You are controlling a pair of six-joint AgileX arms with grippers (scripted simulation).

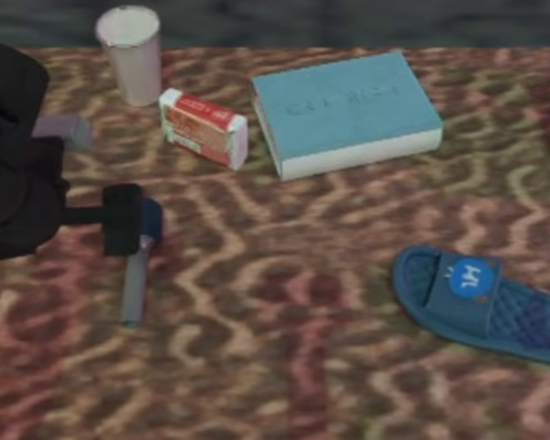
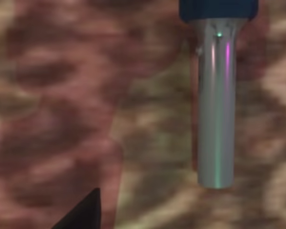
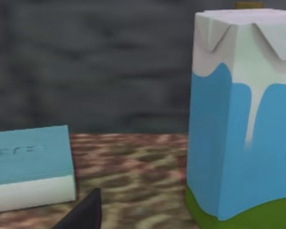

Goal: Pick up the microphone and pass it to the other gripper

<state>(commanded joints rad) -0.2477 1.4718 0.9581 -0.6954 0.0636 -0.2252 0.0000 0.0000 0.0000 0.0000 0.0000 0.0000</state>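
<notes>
The left hand [image 1: 133, 220] sits over the blue-headed, grey-handled slim microphone [image 1: 136, 280] lying at the counter's left; its finger state I cannot tell.

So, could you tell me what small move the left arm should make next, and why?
Probably lower the left gripper a little further and close it on the microphone. In the top view it sits over the mic's dark head while the grey handle lies flat on the table; I can't confirm any grip yet.
</notes>
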